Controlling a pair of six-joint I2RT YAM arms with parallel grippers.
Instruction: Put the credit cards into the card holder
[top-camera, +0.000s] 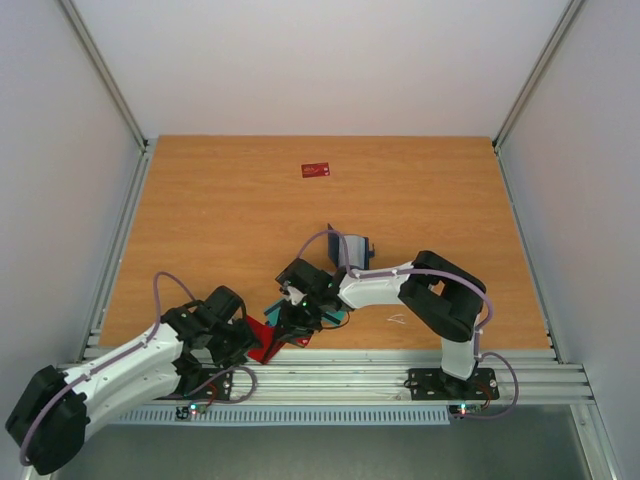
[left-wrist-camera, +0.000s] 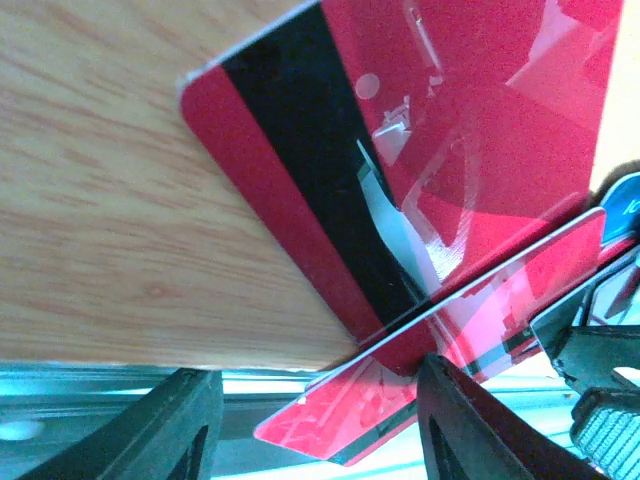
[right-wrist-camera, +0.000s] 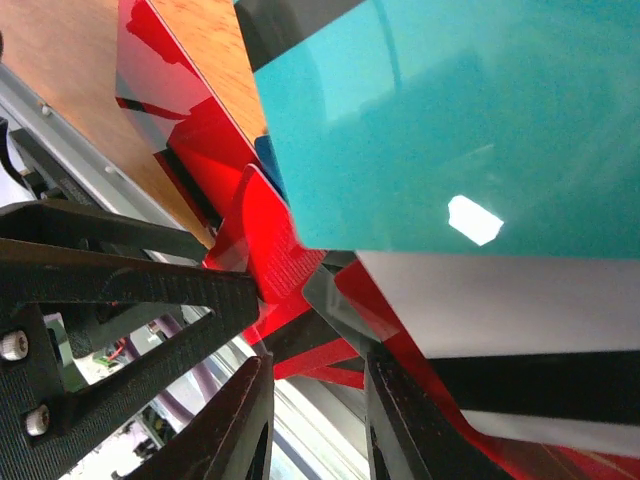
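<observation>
Well left of the card holder (top-camera: 352, 248) and nearer me, my left gripper (left-wrist-camera: 318, 390) has its jaws apart. A tilted red card (left-wrist-camera: 520, 285) pokes between them, over a striped red card (left-wrist-camera: 330, 150) flat on the table (left-wrist-camera: 90, 230). Just near-left of the card holder, my right gripper (right-wrist-camera: 318, 400) has its jaws close together among red edges beside a teal card (right-wrist-camera: 450, 120); I cannot tell whether they pinch anything. The card holder stands open, a lone red card (top-camera: 316, 169) well beyond it.
</observation>
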